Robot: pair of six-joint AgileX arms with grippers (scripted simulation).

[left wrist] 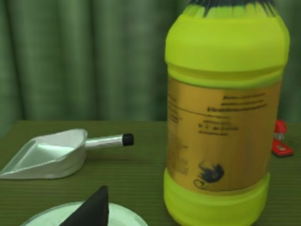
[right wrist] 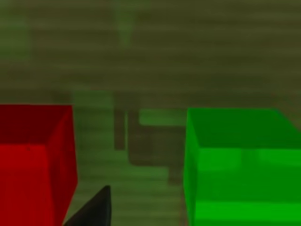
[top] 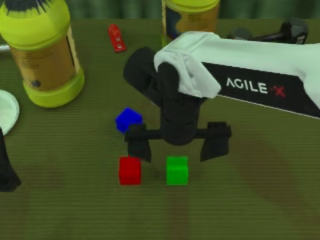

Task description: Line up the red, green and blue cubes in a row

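My right gripper [top: 177,149] hangs with fingers spread above the small solid red cube [top: 130,170] and green cube [top: 177,170] side by side, the blue cube [top: 128,119] just behind; they look light, rigid, best pinched across flat opposite faces.

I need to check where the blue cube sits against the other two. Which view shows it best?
The top view: the blue cube lies behind the red cube and green cube, partly hidden by the right gripper. The right wrist view shows only the red and green cubes; the left wrist view shows no cubes.
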